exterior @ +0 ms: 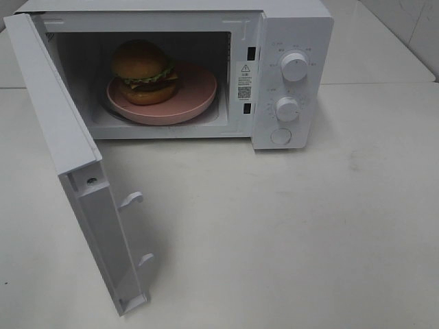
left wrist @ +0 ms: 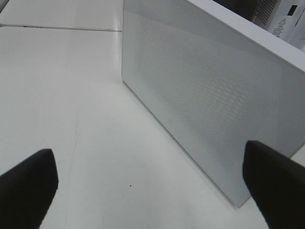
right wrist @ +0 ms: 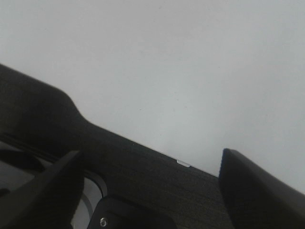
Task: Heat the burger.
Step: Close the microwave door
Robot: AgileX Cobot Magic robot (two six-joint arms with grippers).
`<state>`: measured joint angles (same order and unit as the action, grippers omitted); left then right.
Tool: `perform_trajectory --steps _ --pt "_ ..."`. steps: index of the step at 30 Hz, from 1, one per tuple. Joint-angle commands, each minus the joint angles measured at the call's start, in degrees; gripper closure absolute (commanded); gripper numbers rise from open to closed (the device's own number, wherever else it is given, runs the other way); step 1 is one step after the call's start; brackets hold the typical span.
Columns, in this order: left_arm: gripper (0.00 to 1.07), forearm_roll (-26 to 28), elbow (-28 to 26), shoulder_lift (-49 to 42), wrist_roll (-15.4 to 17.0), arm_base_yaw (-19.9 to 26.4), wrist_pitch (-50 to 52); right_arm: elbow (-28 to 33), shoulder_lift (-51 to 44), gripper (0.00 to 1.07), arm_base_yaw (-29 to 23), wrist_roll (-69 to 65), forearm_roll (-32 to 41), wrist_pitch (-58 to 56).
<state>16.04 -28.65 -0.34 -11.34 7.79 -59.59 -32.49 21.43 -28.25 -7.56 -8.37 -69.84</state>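
seeing the burger [exterior: 143,72] sitting upright on a round pink plate [exterior: 199,96] inside the open cavity of a white microwave [exterior: 295,27], set toward the left side of the plate and leaving bare pink surface on the right. noting a golden bun on top, with green lettuce and a dark patty showing below it. seeing the microwave standing at the far part of a white table [exterior: 309,240], with its door [exterior: 58,130] standing wide open on the left and two white latch hooks [exterior: 130,199] sticking out near its free edge. noting an upper knob [exterior: 294,67] and a lower knob [exterior: 287,108] on the control panel at the right, with a round button [exterior: 280,136] beneath them.

in the left wrist view, showing the left gripper [left wrist: 148,162] with dark fingers [left wrist: 28,188] spread far apart, clamping nothing, hovering over the table near the door's perforated face. in the right wrist view, showing the right gripper [right wrist: 151,157] likewise spread, gripping nothing, over white table, with a blurred dark body [right wrist: 47,109] beneath; not managing to tell what that body is.
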Motion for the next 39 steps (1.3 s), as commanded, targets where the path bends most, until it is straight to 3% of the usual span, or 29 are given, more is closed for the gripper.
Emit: perform_trajectory --steps 1,17,20,39 --pt "0.09 0.2 0.2 -0.4 0.1 0.2 0.2 0.3 -4.5 0.31 5.4 -0.5 -0.1 2.3" --pt "0.09 0.2 0.2 -0.4 0.1 0.2 0.2 3.3 -19.9 0.31 19.0 -0.3 0.3 10.4" --pt "0.09 0.2 0.2 -0.4 0.1 0.2 0.2 3.3 -23.3 0.31 19.8 -0.3 0.3 10.4" --pt "0.09 0.3 0.2 -0.4 0.1 0.2 0.2 3.4 -23.2 0.31 19.8 -0.3 0.1 10.4"
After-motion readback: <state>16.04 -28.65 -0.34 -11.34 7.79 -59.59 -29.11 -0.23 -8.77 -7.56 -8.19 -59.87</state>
